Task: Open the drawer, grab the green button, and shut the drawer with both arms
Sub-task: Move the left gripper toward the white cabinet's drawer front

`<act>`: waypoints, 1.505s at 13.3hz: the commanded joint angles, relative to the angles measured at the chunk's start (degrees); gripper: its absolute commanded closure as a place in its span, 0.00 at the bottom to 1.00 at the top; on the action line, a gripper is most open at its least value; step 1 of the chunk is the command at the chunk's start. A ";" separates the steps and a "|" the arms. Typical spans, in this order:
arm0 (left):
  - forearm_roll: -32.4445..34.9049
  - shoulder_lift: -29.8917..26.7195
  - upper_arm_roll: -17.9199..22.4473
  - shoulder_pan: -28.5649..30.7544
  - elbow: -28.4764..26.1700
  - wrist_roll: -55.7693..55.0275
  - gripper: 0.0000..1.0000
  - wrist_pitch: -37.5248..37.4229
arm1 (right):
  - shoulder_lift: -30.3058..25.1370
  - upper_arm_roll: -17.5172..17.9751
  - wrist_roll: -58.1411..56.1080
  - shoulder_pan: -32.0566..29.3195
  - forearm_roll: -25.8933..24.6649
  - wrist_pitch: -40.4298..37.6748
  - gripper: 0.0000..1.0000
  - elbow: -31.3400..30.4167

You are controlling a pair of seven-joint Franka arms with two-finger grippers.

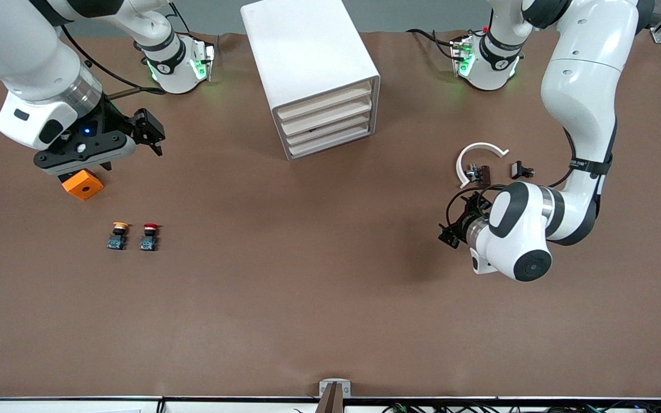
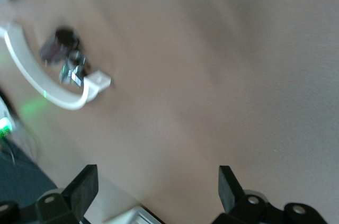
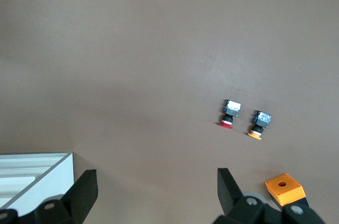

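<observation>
Four flat cream drawers (image 1: 328, 120) | boxy white cabinet (image 1: 307, 54) | matte brown table (image 1: 307, 287)

A curved white plastic arc (image 2: 37, 78) is seen lying on the brown table (image 2: 212, 75). A small dark part with a metal clip (image 2: 63, 54) is tucked inside the arc's curve, touching or just beside it. The left gripper (image 2: 158, 184) is held over bare table near the arc, its two black fingers (image 2: 85, 187) spread wide with nothing between them.

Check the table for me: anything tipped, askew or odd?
Mostly fine. The cabinet sits skewed on the table, its four drawers all shut. The yellow button and red button lie on their sides. No green button shows.
</observation>
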 commanded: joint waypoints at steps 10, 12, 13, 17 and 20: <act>-25.47 4.99 0.16 -5.44 0.86 -36.66 0.00 -6.33 | 0.53 -0.29 -0.01 0.46 0.23 -0.28 0.00 1.67; -25.93 5.87 0.16 -7.98 0.85 -39.92 0.00 -8.51 | 0.53 -0.29 -0.01 0.46 0.14 -0.28 0.00 1.67; -26.45 6.75 0.16 -8.25 0.94 -39.93 0.00 -11.14 | 0.53 -0.29 -0.01 0.46 0.14 -0.28 0.00 1.67; -31.02 10.52 0.16 -10.53 0.94 -40.11 0.00 -13.10 | 0.53 -0.38 -0.01 0.46 0.14 -0.28 0.00 1.67; -31.55 12.38 0.16 -13.34 0.94 -41.42 0.00 -13.01 | 0.53 -0.38 -0.01 0.46 0.06 -0.28 0.00 1.67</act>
